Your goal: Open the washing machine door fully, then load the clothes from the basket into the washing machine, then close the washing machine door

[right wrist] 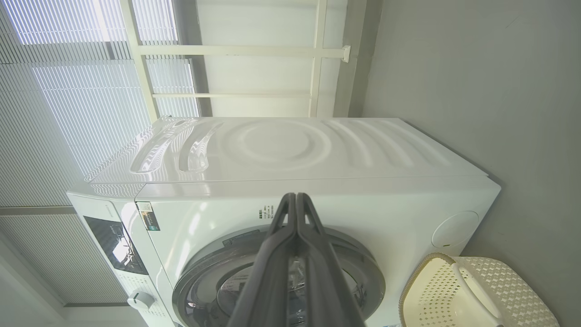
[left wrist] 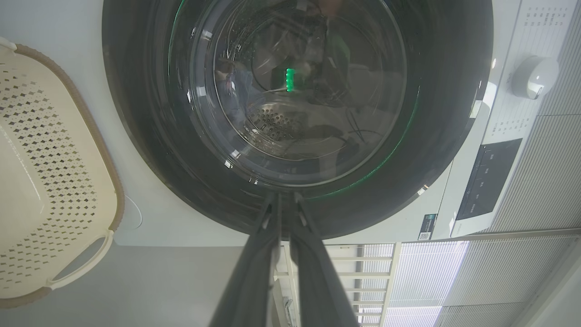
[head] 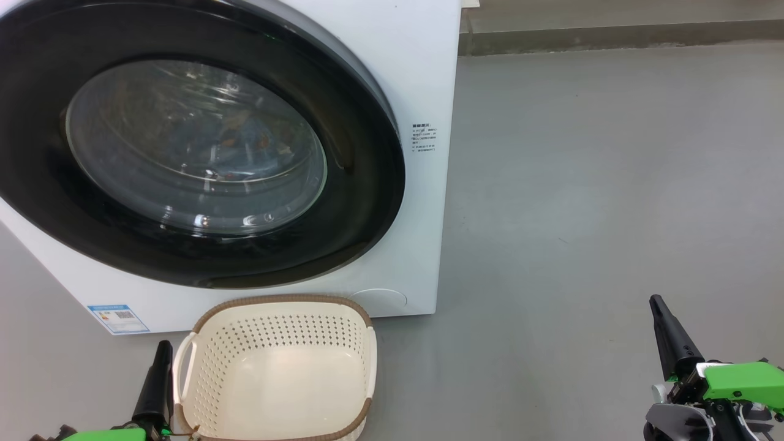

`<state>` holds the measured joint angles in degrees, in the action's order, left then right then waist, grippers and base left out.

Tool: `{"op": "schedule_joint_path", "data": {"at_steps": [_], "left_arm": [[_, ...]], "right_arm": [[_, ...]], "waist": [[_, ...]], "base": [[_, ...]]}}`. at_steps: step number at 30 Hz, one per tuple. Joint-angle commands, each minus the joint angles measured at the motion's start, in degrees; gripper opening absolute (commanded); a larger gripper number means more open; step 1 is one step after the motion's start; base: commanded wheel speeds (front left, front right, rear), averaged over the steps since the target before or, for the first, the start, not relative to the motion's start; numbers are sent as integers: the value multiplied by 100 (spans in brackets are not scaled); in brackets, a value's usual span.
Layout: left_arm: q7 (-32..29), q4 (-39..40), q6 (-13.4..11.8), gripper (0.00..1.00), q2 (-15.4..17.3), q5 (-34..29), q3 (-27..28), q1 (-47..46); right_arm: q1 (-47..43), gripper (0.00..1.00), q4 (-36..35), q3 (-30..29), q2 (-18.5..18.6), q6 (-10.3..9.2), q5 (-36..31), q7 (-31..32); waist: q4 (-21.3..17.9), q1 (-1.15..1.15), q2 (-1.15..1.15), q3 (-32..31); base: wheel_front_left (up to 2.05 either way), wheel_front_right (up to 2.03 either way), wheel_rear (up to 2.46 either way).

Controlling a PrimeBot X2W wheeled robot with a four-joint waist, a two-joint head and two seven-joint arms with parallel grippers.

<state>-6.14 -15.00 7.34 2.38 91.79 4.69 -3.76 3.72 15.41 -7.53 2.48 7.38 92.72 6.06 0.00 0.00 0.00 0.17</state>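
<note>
Lowest in the head view, the left end effector (head: 164, 348) rises from the lower left corner with its two dark fingers pressed together and holding nothing. It stands just beside the white left handle of the basket (head: 282, 300). The right end effector (head: 656, 300) stands at the lower right, also closed with nothing in it, well apart from the basket over bare grey floor (head: 612, 184).

Upper left of the frame, the washing machine door (head: 367, 184) lies shut against the front of the washing machine (head: 422, 79). Behind its bulging glass window (head: 153, 184) the clothes (head: 245, 135) show dimly as blue fabric with orange-brown spots.

Below the door, the basket sits on the floor close against the machine's lower front, partly covering a round flap (head: 380, 299). It stands to the right of the left end effector, below the door's lower rim. A blue label (head: 118, 317) marks the machine's lower left corner, and small printed text (head: 424, 136) sits right of the door.

The left wrist view has the closed fingertips (left wrist: 272, 213) pointing at the door's dark rim, with a control panel (left wrist: 488, 181) and a white dial (left wrist: 535, 76) at the right edge. The right wrist view looks over the machine's side toward pale window blinds (right wrist: 68, 91) at upper left.
</note>
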Motion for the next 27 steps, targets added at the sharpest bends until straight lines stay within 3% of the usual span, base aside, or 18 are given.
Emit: {"op": "schedule_joint_path", "data": {"at_steps": [1,27], "left_arm": [[-39,95,14,0,51,33,189,-245],[-40,95,14,0,51,33,189,-245]], "right_arm": [[248,0,-138,106,48,11,-52,39],[248,0,-137,102,45,11,-55,42]], "waist": [[0,0,0,0],[0,0,0,0]], "base": [[0,0,0],[0,0,0]]}}
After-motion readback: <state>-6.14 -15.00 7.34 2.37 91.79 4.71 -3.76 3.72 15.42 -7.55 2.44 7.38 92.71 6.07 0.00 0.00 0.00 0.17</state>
